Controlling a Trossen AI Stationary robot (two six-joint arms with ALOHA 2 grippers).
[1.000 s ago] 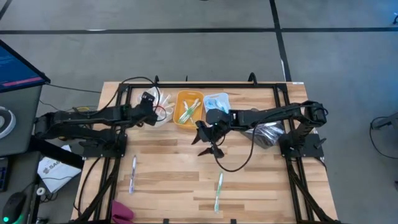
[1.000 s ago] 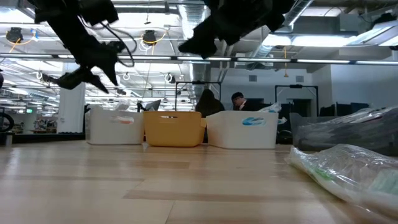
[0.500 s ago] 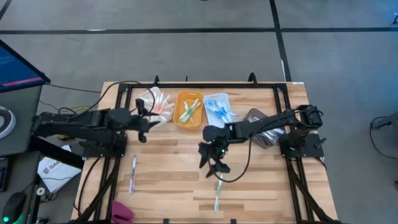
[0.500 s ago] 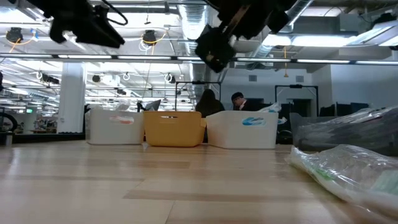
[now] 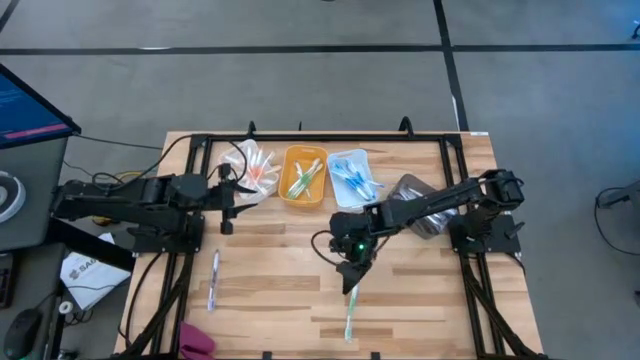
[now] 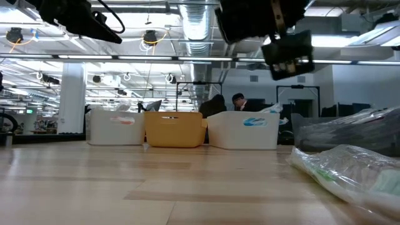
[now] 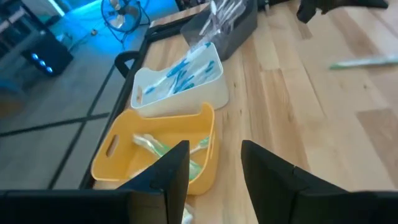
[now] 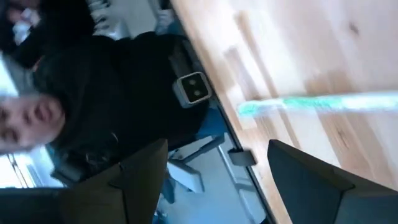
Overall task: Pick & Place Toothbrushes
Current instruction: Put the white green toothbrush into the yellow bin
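From above, the right gripper (image 5: pixel 351 272) hangs over the middle of the table with its fingers spread wide and nothing in them. The green toothbrush (image 5: pixel 350 312) lies just past it, toward the front edge — its long way runs front to back. The left gripper (image 5: pixel 224 205) waits by the bins, partly open and empty, much farther off.

From the right wrist, the green toothbrush (image 8: pixel 323 103) shows between the two open fingers — so this arm looks best placed to take it.

four bins (image 5: pixel 303 177) (white, yellow, white, dark grey), two loose toothbrushes (image 5: pixel 351 308), two arms (image 5: pixel 130 196)
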